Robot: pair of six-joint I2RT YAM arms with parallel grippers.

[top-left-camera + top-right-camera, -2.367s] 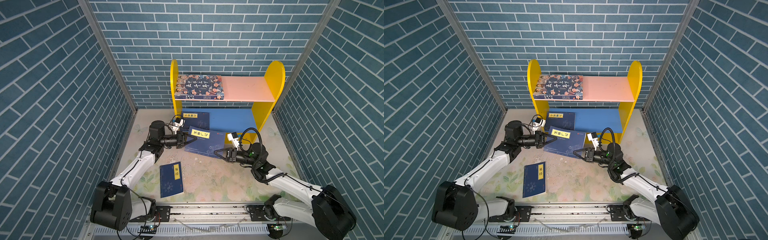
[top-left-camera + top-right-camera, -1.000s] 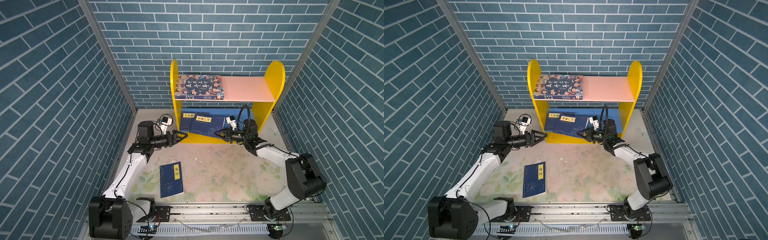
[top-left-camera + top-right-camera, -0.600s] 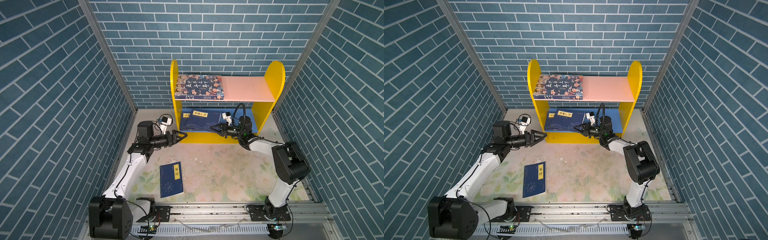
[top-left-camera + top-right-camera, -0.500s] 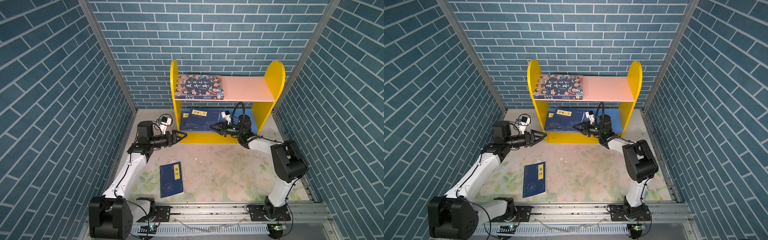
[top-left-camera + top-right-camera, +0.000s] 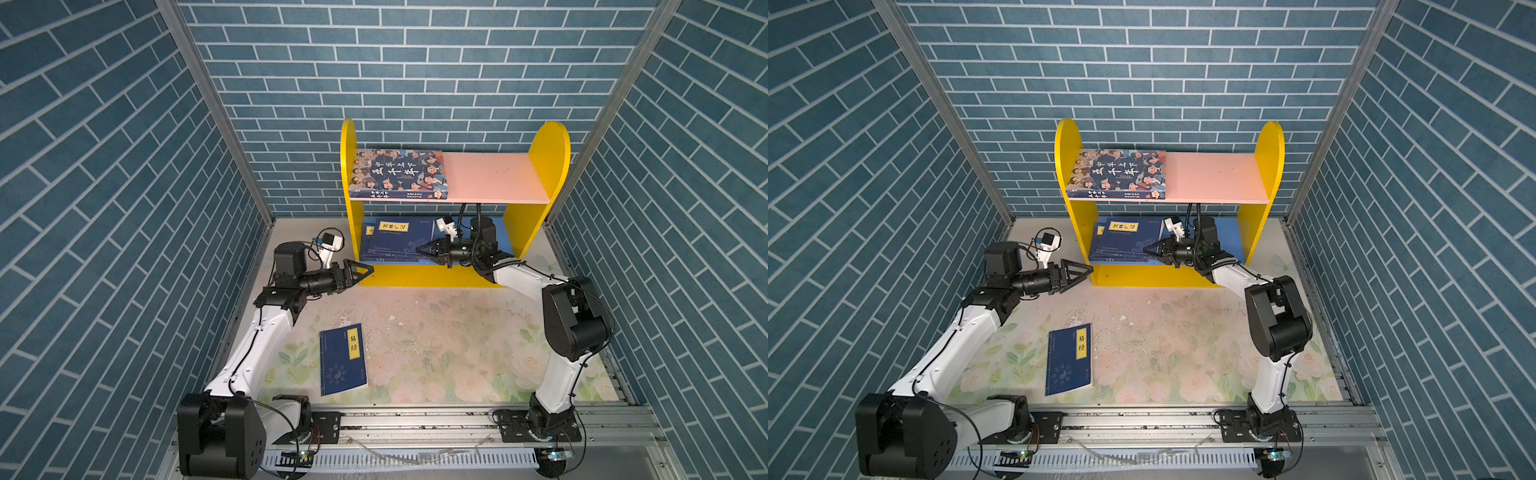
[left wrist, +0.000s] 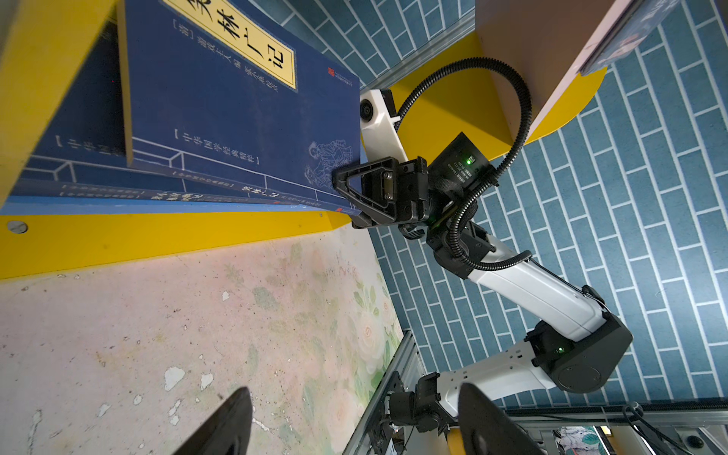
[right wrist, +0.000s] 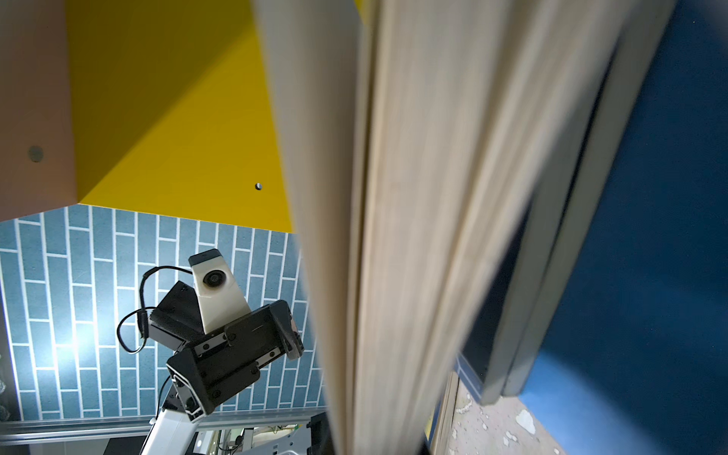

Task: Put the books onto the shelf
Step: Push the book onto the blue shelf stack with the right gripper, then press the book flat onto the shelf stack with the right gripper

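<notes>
The shelf (image 5: 490,178) stands at the back, and the large cartoon-face book (image 5: 399,172) lies on the left of its pink board (image 5: 1212,176). Navy books (image 5: 395,241) are stacked on the left of the blue lower board (image 5: 505,241). My right gripper (image 5: 419,250) reaches under the pink board, shut on the near right corner of the top navy book (image 6: 236,110), whose page edges (image 7: 413,197) fill the right wrist view. My left gripper (image 5: 365,274) hangs open and empty off the shelf's left front corner. Another navy book (image 5: 343,359) lies flat on the mat.
Blue brick walls (image 5: 124,249) close in on the left, right and back. A metal rail (image 5: 415,424) with both arm bases runs along the front edge. The shelf's yellow front rail (image 6: 157,240) rises from the floral mat (image 5: 436,332).
My right gripper has carried the navy book left and deeper along the lower board, onto the stack. Over the last second the left gripper has stayed open in place.
</notes>
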